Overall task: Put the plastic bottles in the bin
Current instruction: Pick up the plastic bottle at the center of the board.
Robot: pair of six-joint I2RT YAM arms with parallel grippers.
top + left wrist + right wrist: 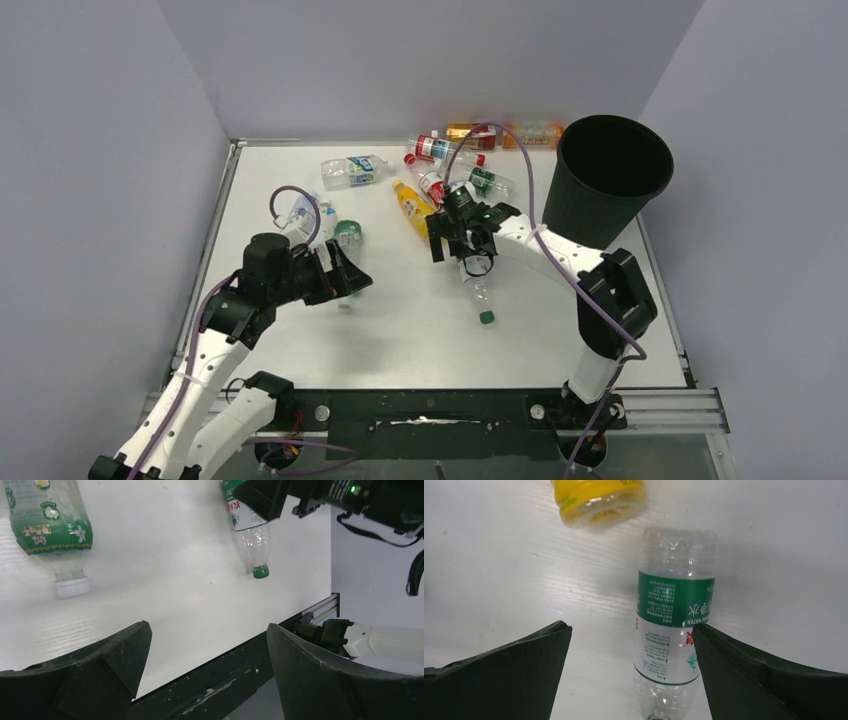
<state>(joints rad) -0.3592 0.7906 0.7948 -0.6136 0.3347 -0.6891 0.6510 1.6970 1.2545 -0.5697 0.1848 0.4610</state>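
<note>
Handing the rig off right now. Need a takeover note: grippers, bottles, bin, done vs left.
Left gripper: open, empty, over the table near a white-capped bottle.
Right gripper: open, over the green-capped bottle, which lies flat between its fingers, not gripped.
Bin: upright, far right. Its inside is dark and no bottle shows in it.
Other bottles, all on the table: yellow bottle, blue-label bottle, back cluster.
Done: nothing confirmed binned.
Left: probably close on the green-capped bottle and bin it, then the rest.
</note>
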